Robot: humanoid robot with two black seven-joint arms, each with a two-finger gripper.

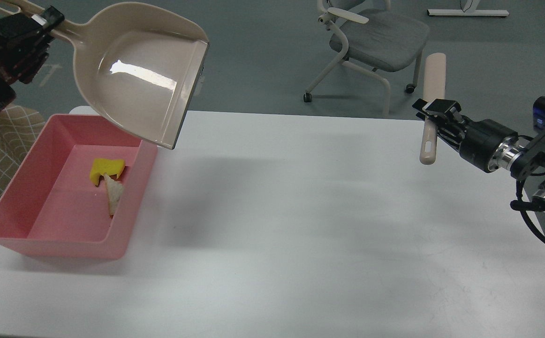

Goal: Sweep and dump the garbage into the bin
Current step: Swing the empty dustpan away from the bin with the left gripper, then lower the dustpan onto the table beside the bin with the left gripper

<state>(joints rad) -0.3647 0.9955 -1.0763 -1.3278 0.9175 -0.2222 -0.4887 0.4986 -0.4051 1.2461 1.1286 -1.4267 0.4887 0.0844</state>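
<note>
Both scraps light: yellow sponge (106, 169) squashy, bread slice (114, 197) crumbly, lying touching inside pink bin (56, 246); no regrasp needed; left claw (42, 23) clamped on dustpan (146, 75) handle, right claw (434, 119) gripping brush handle (431, 108).
</note>
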